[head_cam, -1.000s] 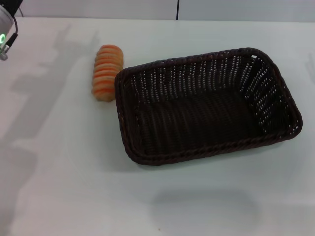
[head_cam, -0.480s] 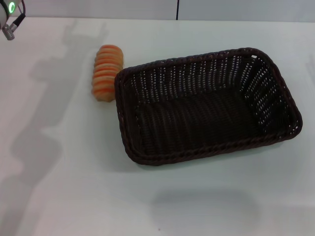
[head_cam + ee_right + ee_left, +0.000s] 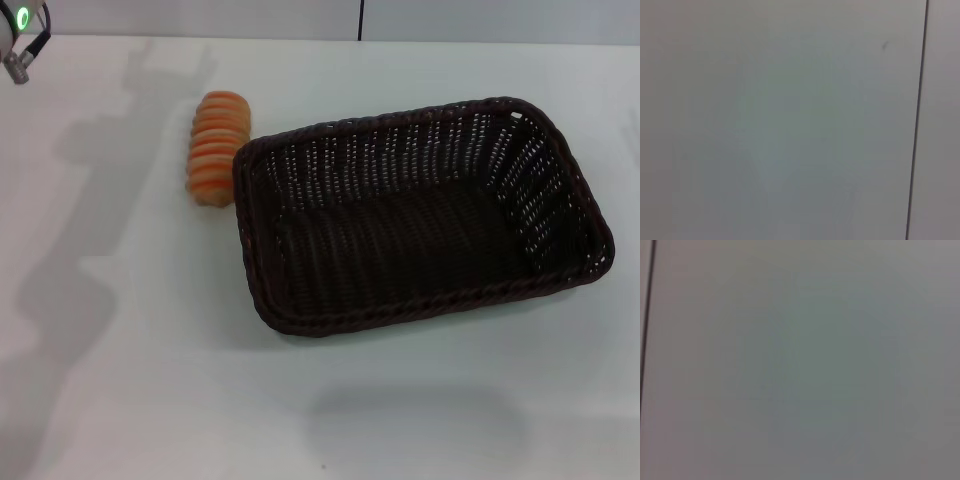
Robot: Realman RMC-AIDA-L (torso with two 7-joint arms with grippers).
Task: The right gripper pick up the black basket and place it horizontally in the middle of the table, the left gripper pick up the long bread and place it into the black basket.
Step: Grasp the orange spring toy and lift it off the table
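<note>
The black basket [image 3: 420, 215] lies lengthwise across the middle of the white table [image 3: 120, 380], open side up and empty. The long bread [image 3: 216, 148] lies on the table just outside the basket's far left corner, close to its rim. Only a bit of my left arm [image 3: 20, 35] with its green ring shows at the head view's top left corner; its gripper is out of view. My right gripper is out of view. Both wrist views show only bare pale surface with a dark seam.
The table's far edge meets a pale wall with a dark vertical seam [image 3: 360, 20]. Arm shadows fall on the table's left side.
My left arm has moved only slightly at the top left corner of the head view. The basket and the bread have not moved.
</note>
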